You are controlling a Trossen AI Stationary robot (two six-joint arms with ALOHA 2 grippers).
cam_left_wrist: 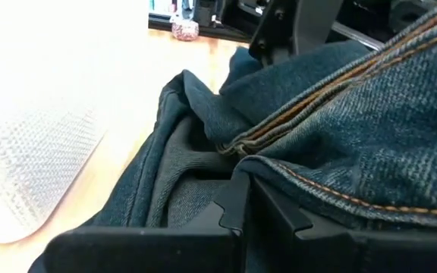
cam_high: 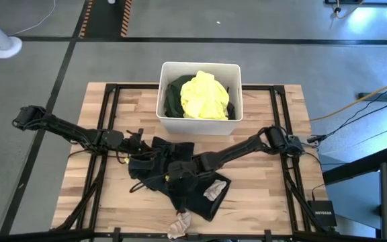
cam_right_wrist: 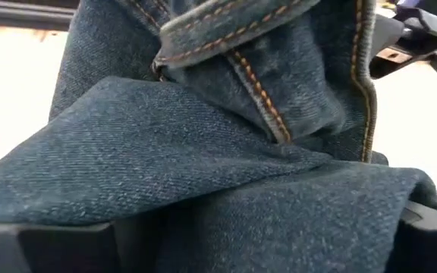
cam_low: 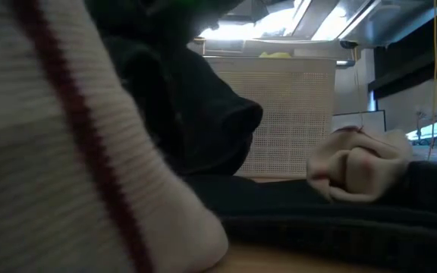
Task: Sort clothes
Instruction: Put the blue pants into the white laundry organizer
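The white bin [cam_high: 199,125] sits at the far side of the wooden table [cam_high: 267,195]. Inside it lie a bright yellow top [cam_high: 204,96] and a dark green shirt [cam_high: 173,94].

Just in front of the bin, the dark jeans [cam_high: 180,176] lie in a heap on the table. Both arms reach into this heap.

The left gripper [cam_high: 142,146] is at the heap's edge nearest the bin. Its fingers are pinched tight together, and the jeans' cloth [cam_left_wrist: 340,152] is caught between them.

The right gripper [cam_high: 175,172] is in the middle of the heap. Its fingers [cam_right_wrist: 59,246] are spread wide, with denim bunched between them.

A small striped piece [cam_high: 214,189] rests on the jeans. Another striped piece [cam_high: 179,225] lies in front of the heap, far from the bin.
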